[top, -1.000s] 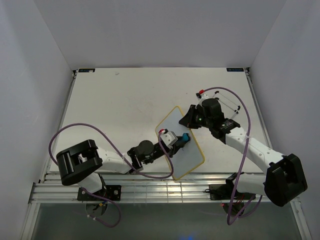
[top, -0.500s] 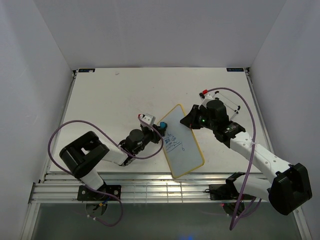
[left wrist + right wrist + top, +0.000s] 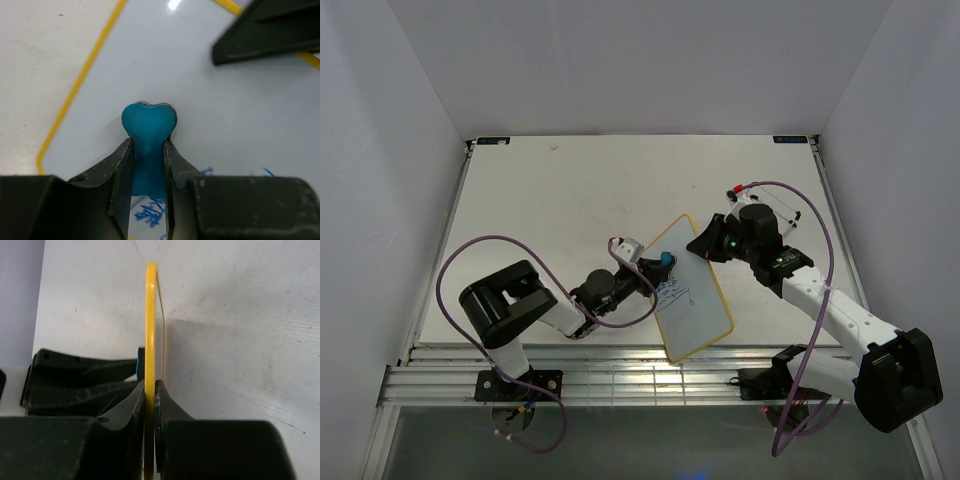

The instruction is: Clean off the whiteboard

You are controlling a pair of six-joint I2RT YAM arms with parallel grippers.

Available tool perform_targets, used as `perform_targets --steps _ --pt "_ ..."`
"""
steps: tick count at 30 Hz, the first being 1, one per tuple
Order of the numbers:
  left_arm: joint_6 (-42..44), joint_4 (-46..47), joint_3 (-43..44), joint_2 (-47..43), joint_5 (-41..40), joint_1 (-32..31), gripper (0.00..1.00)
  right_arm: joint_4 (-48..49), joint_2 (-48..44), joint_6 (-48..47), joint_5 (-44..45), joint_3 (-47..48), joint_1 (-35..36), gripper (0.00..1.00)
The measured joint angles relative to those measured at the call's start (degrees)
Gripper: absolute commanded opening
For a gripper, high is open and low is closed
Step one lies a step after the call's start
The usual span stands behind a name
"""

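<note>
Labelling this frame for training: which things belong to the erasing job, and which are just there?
Job: whiteboard, blue scribbles, teal eraser in left gripper, right gripper clamping the board's edge.
Just there: purple cables, table.

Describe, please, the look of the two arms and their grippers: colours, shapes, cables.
The left arm and right arm have white link shells, black joints and blocky black bases. A purple cable loops along each. The left gripper and right gripper have black, tapering fingers.
</note>
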Motion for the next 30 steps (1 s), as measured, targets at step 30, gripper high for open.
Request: perform_targets --steps 30 --pt "-2.38 -13.00 2.01 -4.74 -5.81 -4.02 0.00 4.79 -3.54 2.40 -0.57 -3.23 -4.63 0.08"
